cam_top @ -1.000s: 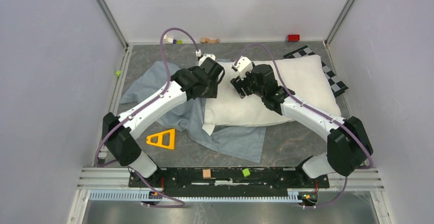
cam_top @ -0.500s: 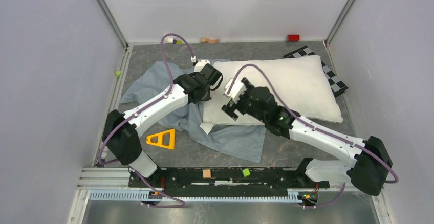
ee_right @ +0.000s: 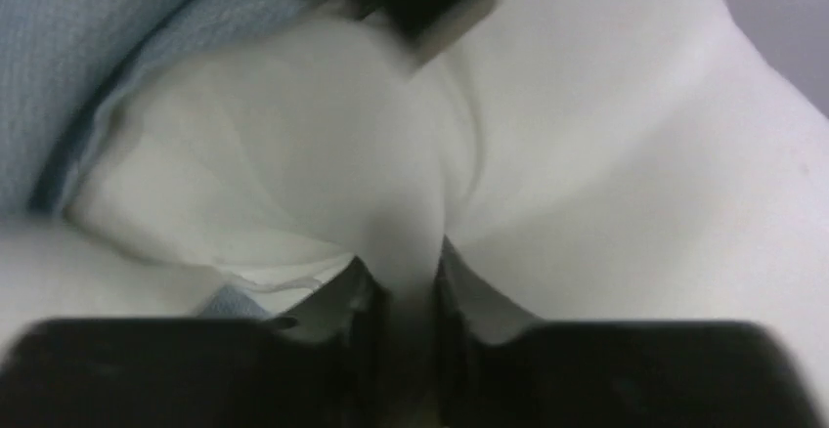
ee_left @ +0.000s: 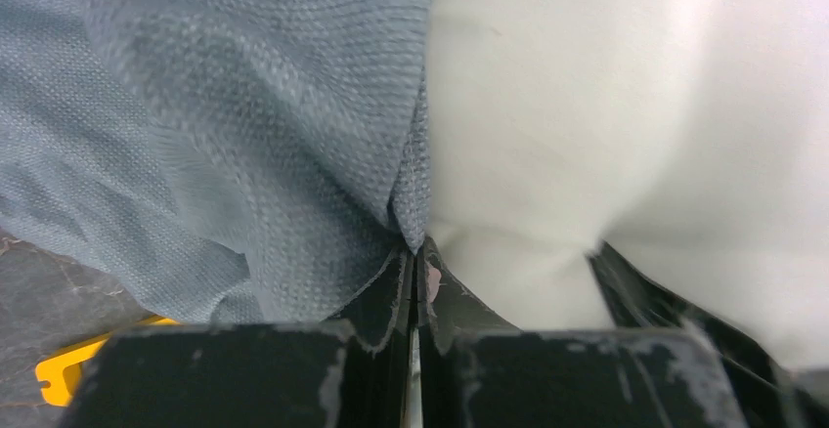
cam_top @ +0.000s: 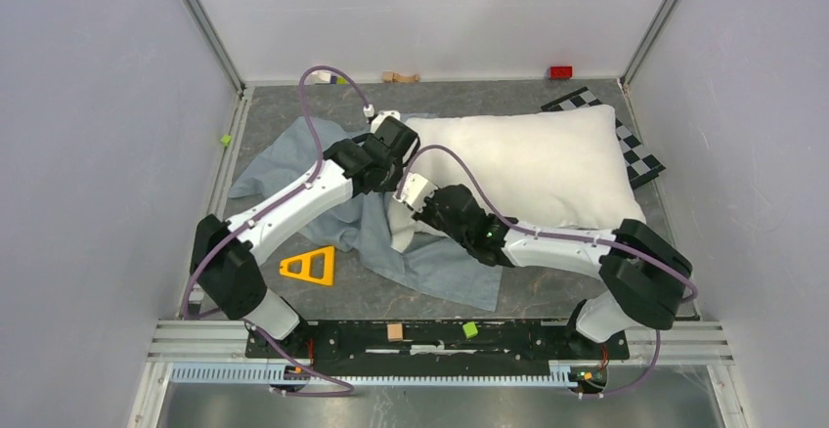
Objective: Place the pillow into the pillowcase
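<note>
Far to the left of all 4 fingers, by the wall: a small green block (cam_top: pixel 225 140). Nearer, left of and beneath the left gripper (ee_left: pixel 415 264): the pillowcase (cam_top: pixel 279 166), blue-grey, wrinkled, spread on the table (cam_top: pixel 293 106) and running under the near edge of the pillow (cam_top: pixel 528 169). Below-left of those fingers, on bare table just off the cloth: a yellow triangle (cam_top: pixel 309 266). Left gripper clenched, its 2 fingers (ee_left: pixel 450 311) pressed together on a raised fold of the pillowcase, right where blue cloth meets white. Just to the right, the right gripper (ee_right: pixel 409 286), low at the pillow's near left corner, 2 fingers closed around a bulging pinch of white fabric, grasping the pillow. Pillow outside the pillowcase, stretching away to the right of both grips, left end lying on the blue cloth. Beyond its far right corner, well apart from any finger: a checkered board (cam_top: pixel 640 162), partly covered by the pillow.
</note>
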Controlling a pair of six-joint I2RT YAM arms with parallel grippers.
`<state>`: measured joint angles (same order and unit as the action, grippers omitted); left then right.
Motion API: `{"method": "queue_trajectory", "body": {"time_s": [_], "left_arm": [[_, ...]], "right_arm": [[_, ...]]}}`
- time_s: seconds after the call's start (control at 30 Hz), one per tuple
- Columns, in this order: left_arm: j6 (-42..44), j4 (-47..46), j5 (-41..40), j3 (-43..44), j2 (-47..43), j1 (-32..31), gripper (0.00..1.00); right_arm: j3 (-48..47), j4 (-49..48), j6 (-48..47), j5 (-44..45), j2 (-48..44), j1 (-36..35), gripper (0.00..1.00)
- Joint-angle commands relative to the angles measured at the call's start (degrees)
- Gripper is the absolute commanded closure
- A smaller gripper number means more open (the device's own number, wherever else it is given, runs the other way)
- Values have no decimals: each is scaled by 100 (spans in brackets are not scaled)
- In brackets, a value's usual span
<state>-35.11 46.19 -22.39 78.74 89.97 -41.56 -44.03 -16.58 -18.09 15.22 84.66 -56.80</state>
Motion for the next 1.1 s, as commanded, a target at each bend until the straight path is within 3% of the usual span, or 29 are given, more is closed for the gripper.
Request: {"method": "queue_trajectory", "body": {"time_s": [0.0,0.17,0.37,0.53,0.73,0.83,1.07], "left_arm": [[-25,-138,451,125,-690,-10,95],[-26,143,860,-51,-1244,-19,98],[-528,144,2198,349,-1643,-134,98],[-920,221,2469,936,-1887,-230,97],[-954,-116,2213,543,-1979,-221,97],[-942,-188,1951,467,-1896,-221,98],[-952,-1490,3301,599,-1348,-465,97]], "right_arm": [[-980,-160,788,381,500,302,98],[-2394,934,1643,644,1083,709,100],[-2850,1034,3124,10,1652,1146,100],[-2754,740,3878,-42,2034,1287,100],[-1989,-154,4812,-558,1962,1504,100],[-1233,-1169,5425,-1087,1862,1727,100],[-976,-1776,5901,-976,1906,1400,100]]}}
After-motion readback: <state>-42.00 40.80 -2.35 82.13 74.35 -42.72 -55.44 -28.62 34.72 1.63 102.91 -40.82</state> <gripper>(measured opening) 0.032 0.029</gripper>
